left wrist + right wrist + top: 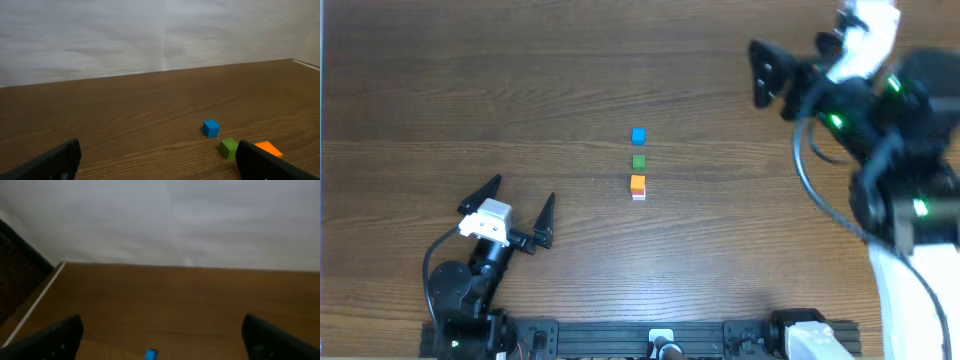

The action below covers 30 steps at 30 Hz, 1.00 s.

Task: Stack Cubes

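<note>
Table [470, 90] stretches wide beside the cube row [638, 161], itself apparently narrowly gapped.

Wooden table [470, 90], seemingly plain white wall [150, 35]

orange cube [268, 148] partly hidden behind left end effector [157, 149]; blue cube [150, 354] cut off at right wrist view's edge.

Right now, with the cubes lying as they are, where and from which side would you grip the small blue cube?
Grip the small blue cube across the two faces flanking the row, probably coming down from above: it lies flat, those faces are free, and the small green cube sits near another.
</note>
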Tool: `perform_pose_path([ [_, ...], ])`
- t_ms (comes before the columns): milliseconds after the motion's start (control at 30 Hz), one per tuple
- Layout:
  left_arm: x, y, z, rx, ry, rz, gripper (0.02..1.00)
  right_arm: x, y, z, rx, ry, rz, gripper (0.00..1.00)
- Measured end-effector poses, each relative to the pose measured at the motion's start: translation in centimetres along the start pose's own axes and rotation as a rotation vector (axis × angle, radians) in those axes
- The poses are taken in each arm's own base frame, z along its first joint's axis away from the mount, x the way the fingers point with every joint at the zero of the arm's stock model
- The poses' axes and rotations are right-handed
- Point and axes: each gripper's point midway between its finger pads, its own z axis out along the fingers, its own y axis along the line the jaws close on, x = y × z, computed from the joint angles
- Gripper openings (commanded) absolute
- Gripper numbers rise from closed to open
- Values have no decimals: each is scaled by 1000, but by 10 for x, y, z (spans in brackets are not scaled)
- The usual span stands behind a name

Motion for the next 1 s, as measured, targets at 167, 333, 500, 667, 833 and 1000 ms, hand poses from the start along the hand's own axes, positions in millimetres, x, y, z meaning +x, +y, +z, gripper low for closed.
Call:
perform_pose_path([
  [167,0,0,0,0,-1,0,1000,41,15,65,7,197,-3,993],
  [333,0,0,0,0,-1,0,1000,99,39,112,22,385,-18,993],
  [500,0,0,0,0,-1,0,1000,149,59,133,69,550,-24,991],
  [667,0,0,0,0,-1,1,1000,191,66,147,147,716,7,991],
  [833,0,0,0,0,-1,0,1000,233,61,160,251,876,59,991],
  [1000,0,0,0,0,-1,0,1000,267,58,173,312,968,95,991],
])
